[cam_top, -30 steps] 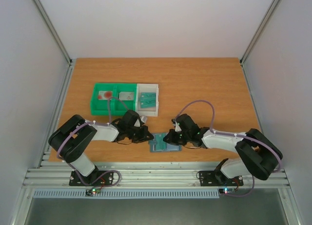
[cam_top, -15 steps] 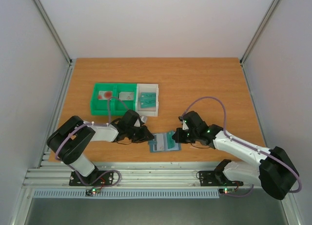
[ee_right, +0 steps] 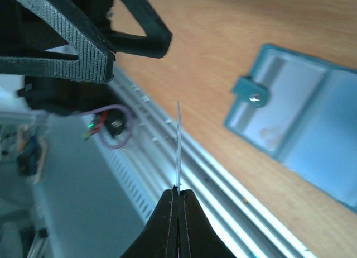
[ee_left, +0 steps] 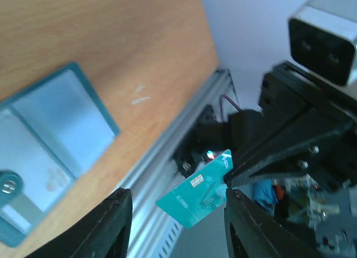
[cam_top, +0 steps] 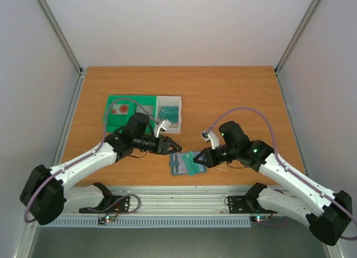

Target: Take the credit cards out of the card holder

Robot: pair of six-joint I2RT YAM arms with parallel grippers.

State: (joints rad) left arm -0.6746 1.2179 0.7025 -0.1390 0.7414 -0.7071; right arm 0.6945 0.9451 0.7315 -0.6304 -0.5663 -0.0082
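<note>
The blue-grey card holder lies open on the table near the front edge; it also shows in the left wrist view and the right wrist view. My right gripper is shut on a teal credit card and holds it in the air over the holder's middle and right part. The card shows flat in the left wrist view and edge-on in the right wrist view. My left gripper is open and empty, raised above the holder's left side and facing the card.
A green tray at the back left holds a pale card with a red mark. Joined to it, a white tray holds a teal card. The metal rail runs along the table's front edge.
My right gripper has drawn the teal card off the holder and lifted it. My left gripper has risen from the holder's left edge, and the left arm has stretched out.
</note>
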